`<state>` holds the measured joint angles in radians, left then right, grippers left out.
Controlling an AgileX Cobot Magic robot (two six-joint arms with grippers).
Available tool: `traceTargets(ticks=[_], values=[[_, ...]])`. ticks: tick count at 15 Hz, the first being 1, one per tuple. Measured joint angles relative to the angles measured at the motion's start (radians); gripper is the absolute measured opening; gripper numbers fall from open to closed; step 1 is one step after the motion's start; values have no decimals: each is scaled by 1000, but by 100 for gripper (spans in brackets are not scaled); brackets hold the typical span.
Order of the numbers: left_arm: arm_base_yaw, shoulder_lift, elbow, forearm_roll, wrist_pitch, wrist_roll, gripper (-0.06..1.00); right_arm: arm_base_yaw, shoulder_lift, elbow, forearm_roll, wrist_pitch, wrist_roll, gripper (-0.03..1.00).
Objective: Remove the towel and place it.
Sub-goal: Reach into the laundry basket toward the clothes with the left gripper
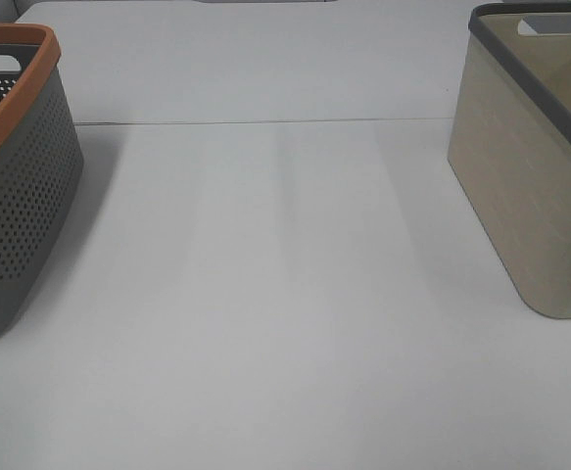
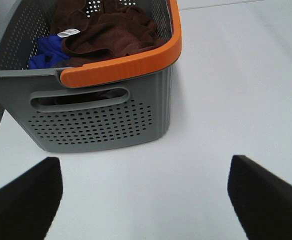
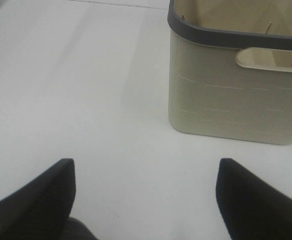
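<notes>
The towel (image 2: 110, 32) lies crumpled inside the grey basket (image 2: 100, 125), white tag (image 2: 68, 33) facing up, touching a blue cloth (image 2: 44, 51) beside it; only the left wrist view looks into that basket. The high view catches just its perforated outer wall at the left edge of the white surface (image 1: 285, 294), with the beige basket (image 1: 530, 196) well apart at the right edge. The left tool (image 2: 146, 200) hangs over the surface near the grey basket, fingers spread wide, gripping nothing. The right tool (image 3: 146, 200), likewise wide and gripping nothing, faces the beige basket, whose handle slot the right wrist view shows.
</notes>
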<state>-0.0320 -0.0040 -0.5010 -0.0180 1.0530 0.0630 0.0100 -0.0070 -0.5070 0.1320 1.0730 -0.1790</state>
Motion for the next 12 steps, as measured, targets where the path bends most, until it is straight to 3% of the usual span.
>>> traceTargets(ticks=[12], values=[[0, 0, 0, 0, 0, 0, 85, 0, 0, 0, 0, 0, 0, 74]])
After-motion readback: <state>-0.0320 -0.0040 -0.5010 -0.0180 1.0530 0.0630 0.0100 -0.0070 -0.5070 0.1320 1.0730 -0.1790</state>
